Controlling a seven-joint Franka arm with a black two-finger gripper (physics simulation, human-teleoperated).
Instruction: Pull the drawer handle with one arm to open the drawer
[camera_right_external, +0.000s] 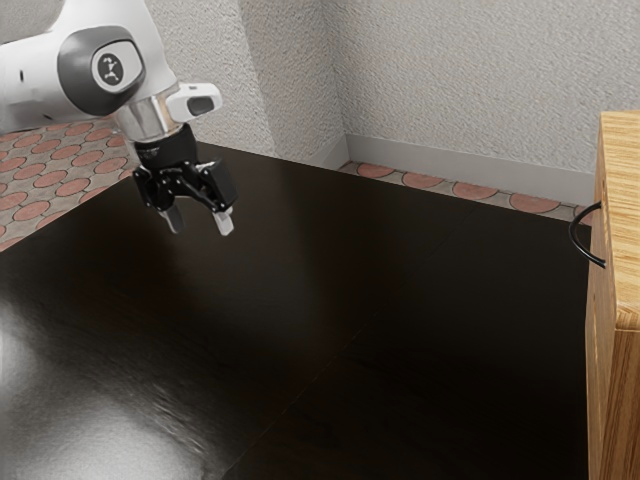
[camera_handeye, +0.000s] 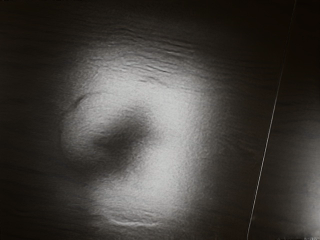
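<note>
The hand (camera_right_external: 198, 222) is held open, nothing gripped, above the counter (camera_right_external: 330, 330). The drawer handle (camera_right_external: 584, 240) is seen well apart from it, untouched.

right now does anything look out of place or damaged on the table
Nothing stands out: the wooden cabinet stands square at the exterior view's right, its black handle intact, and the end effector hangs open above the dark table.
</note>
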